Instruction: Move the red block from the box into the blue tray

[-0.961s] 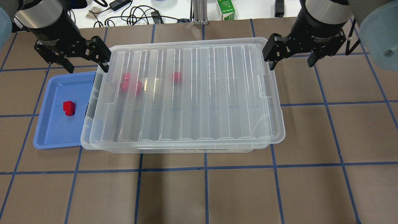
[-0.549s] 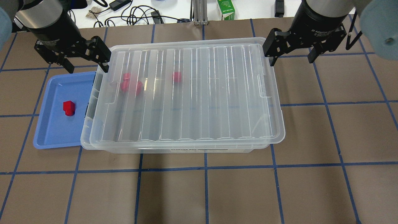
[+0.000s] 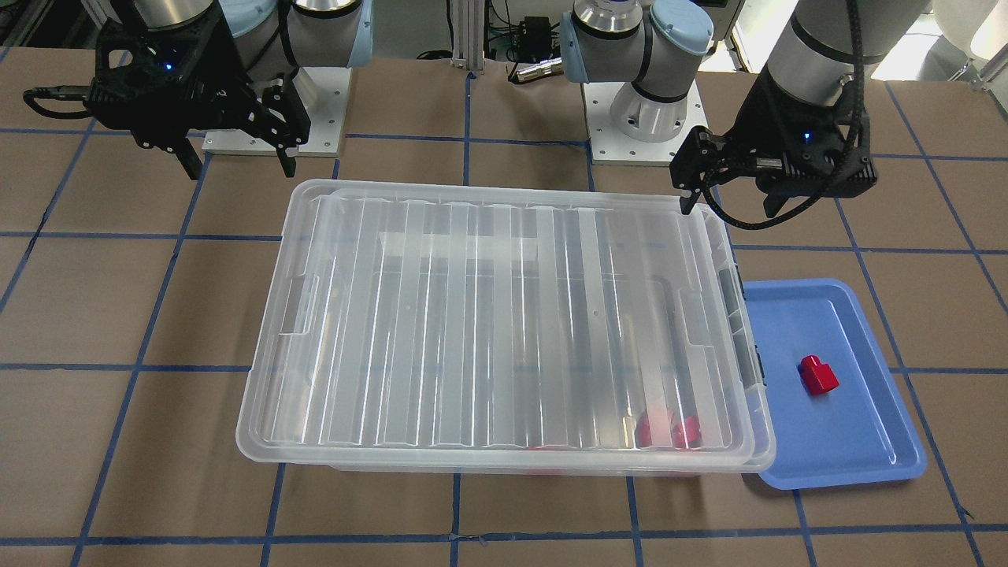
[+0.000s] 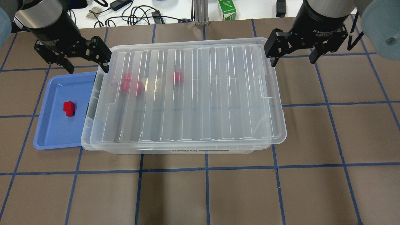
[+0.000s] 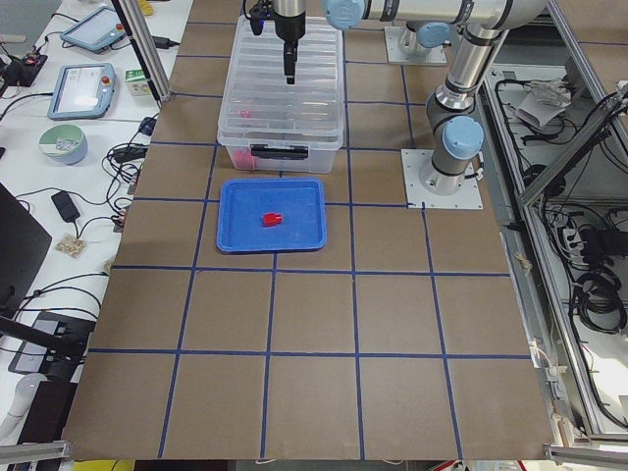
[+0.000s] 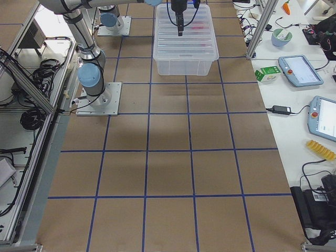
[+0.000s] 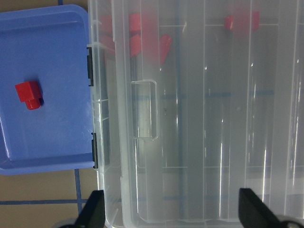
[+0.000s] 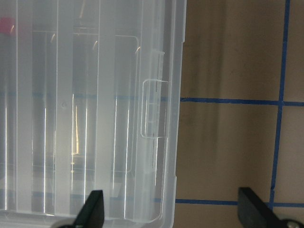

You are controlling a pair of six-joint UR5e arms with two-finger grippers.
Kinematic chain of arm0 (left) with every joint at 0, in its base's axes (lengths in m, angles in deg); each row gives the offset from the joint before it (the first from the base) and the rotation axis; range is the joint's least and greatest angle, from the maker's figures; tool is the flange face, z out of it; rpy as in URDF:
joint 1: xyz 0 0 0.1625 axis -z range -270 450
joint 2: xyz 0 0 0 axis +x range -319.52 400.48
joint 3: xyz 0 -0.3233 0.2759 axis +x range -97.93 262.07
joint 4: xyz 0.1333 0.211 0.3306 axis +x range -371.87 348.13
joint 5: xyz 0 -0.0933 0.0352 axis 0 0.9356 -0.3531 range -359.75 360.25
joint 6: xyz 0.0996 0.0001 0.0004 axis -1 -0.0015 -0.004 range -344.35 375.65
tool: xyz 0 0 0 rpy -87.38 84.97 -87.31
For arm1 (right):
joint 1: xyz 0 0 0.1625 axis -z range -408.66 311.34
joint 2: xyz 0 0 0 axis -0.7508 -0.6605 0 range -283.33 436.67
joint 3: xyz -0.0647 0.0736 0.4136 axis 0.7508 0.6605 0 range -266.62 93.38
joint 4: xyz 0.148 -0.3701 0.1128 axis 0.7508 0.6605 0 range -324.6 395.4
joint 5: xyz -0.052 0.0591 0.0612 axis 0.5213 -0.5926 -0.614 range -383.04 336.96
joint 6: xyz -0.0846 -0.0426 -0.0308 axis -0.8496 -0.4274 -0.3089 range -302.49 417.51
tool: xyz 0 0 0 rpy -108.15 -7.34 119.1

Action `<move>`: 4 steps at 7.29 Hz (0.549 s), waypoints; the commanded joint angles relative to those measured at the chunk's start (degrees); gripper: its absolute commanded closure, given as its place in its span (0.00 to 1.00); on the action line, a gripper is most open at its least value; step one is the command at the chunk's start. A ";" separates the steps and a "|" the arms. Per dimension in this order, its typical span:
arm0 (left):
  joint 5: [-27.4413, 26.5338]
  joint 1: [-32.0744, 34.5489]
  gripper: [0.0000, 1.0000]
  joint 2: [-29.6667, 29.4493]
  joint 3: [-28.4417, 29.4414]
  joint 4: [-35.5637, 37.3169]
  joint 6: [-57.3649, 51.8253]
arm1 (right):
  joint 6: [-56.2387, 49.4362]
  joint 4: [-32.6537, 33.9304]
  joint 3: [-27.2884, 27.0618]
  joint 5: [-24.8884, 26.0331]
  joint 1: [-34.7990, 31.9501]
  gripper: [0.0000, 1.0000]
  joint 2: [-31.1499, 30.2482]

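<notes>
One red block (image 4: 69, 108) lies in the blue tray (image 4: 53, 131), which is tucked against the box's left end. It also shows in the front view (image 3: 817, 374) and the left wrist view (image 7: 28, 93). The box (image 4: 193, 93) is a clear bin with its ribbed lid on. Three more red blocks show blurred through the lid, two together (image 4: 131, 85) and one apart (image 4: 177, 77). My left gripper (image 4: 87, 66) is open and empty above the box's back left corner. My right gripper (image 4: 293, 61) is open and empty above the box's back right corner.
The brown table top carries a grid of blue tape lines (image 4: 206, 168). Cables and a green carton (image 4: 227, 9) lie beyond the far edge. Both arm bases (image 3: 646, 118) stand on the near side of the box.
My right gripper has shifted slightly towards the table's far edge. The left gripper, box, tray and blocks have not moved.
</notes>
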 commanded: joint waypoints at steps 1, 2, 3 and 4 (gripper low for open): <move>0.02 0.09 0.00 0.05 -0.04 0.00 0.00 | 0.00 -0.01 -0.03 0.00 0.00 0.00 -0.09; 0.11 0.09 0.00 0.05 -0.04 0.00 0.00 | -0.09 -0.09 -0.12 0.00 0.00 0.00 0.00; 0.02 0.09 0.00 0.05 -0.04 0.00 0.00 | -0.09 -0.01 -0.47 0.00 0.00 0.00 -0.09; 0.02 0.09 0.00 0.05 -0.04 0.00 0.00 | -0.09 -0.01 -0.39 0.00 0.00 0.00 -0.09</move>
